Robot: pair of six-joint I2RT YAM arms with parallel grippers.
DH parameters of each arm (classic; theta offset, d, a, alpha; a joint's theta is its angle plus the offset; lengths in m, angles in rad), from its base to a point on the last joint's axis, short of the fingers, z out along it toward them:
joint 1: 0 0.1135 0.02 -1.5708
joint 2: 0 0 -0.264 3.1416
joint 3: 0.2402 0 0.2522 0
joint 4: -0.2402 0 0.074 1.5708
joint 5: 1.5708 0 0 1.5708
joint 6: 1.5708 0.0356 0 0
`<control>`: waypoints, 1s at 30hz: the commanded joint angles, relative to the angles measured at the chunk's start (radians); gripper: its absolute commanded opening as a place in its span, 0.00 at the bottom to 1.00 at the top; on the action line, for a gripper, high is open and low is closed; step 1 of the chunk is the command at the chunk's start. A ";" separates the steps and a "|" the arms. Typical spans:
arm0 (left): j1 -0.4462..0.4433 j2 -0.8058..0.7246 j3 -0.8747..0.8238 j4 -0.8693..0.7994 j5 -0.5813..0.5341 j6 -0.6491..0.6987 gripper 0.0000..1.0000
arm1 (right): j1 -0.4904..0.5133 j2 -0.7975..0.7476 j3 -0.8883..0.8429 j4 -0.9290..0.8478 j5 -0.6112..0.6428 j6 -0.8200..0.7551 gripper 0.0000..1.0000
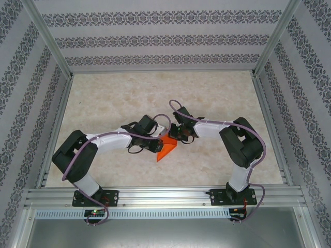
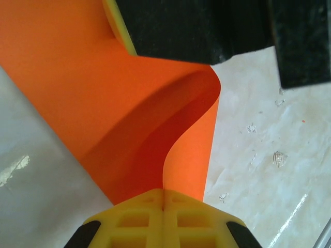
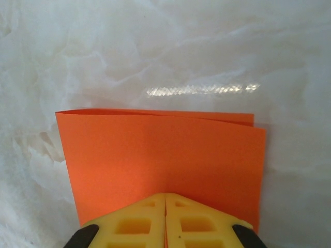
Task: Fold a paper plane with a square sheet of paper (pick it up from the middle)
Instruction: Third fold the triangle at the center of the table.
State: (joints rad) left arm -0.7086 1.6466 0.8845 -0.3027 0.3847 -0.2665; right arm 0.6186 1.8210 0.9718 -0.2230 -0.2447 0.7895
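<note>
Meeting over the middle of the pale marbled table [image 1: 114,103], two robot arms hold the square sheet of paper [image 1: 166,150] between them. The bright orange paper is doubled over into two layers. The left gripper [image 2: 163,200] is clenched on one edge, where the paper bows in a soft curve above the table. The right gripper [image 3: 165,201] is clamped on the folded sheet, its yellow fingers [image 3: 129,225] pressed together. The sheet's lower corner points toward the table's near edge.

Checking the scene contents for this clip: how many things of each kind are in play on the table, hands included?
orange paper sheet: 1
hands: 2, the left hand and the right hand, each shut on the sheet
total: 3
</note>
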 commanded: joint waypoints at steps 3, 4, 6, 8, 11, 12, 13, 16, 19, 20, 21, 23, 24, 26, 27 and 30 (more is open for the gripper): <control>0.018 0.025 0.027 0.010 0.009 0.003 0.02 | -0.006 0.017 -0.001 -0.045 0.016 -0.013 0.09; 0.019 0.028 0.026 0.007 0.007 0.003 0.02 | -0.005 0.015 -0.001 -0.045 0.015 -0.013 0.09; 0.020 0.034 0.024 0.008 0.006 0.003 0.02 | -0.006 0.015 0.002 -0.047 0.016 -0.013 0.09; 0.020 0.040 0.023 0.010 0.007 0.002 0.02 | -0.006 0.015 0.002 -0.046 0.014 -0.013 0.09; 0.019 0.047 0.024 0.011 0.012 0.002 0.03 | -0.004 0.015 0.004 -0.047 0.013 -0.013 0.09; 0.019 0.048 0.025 0.008 0.012 0.001 0.03 | -0.004 0.017 0.005 -0.047 0.016 -0.012 0.09; 0.020 0.051 0.024 0.007 0.010 0.000 0.03 | -0.004 0.018 0.005 -0.049 0.015 -0.012 0.09; 0.020 0.059 0.024 0.008 0.005 -0.002 0.03 | -0.001 0.021 0.006 -0.046 0.016 -0.009 0.09; 0.019 0.063 0.024 0.010 0.003 -0.008 0.04 | 0.003 0.026 0.006 -0.047 0.018 -0.006 0.09; 0.020 0.064 0.024 0.009 0.006 -0.007 0.03 | 0.003 0.027 0.006 -0.046 0.018 -0.006 0.09; 0.019 0.064 0.024 0.007 0.005 -0.008 0.04 | 0.003 0.027 0.005 -0.045 0.018 -0.006 0.09; 0.020 0.064 0.019 0.009 0.000 -0.010 0.04 | 0.007 0.027 0.004 -0.044 0.021 -0.003 0.09; 0.020 0.064 0.019 0.008 0.000 -0.014 0.04 | 0.007 0.028 0.004 -0.044 0.021 -0.003 0.09; 0.020 0.064 0.015 0.010 0.008 -0.025 0.04 | 0.006 0.026 0.003 -0.044 0.022 -0.001 0.09; 0.020 0.062 0.009 0.017 0.012 -0.027 0.04 | 0.008 0.026 0.003 -0.043 0.022 -0.001 0.10; 0.020 0.073 0.006 0.020 0.011 -0.025 0.04 | 0.008 0.024 0.001 -0.039 0.024 0.002 0.09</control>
State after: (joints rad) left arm -0.7006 1.7004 0.8909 -0.3023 0.3843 -0.2749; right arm 0.6197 1.8210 0.9718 -0.2245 -0.2440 0.7898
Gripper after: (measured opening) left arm 0.068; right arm 0.094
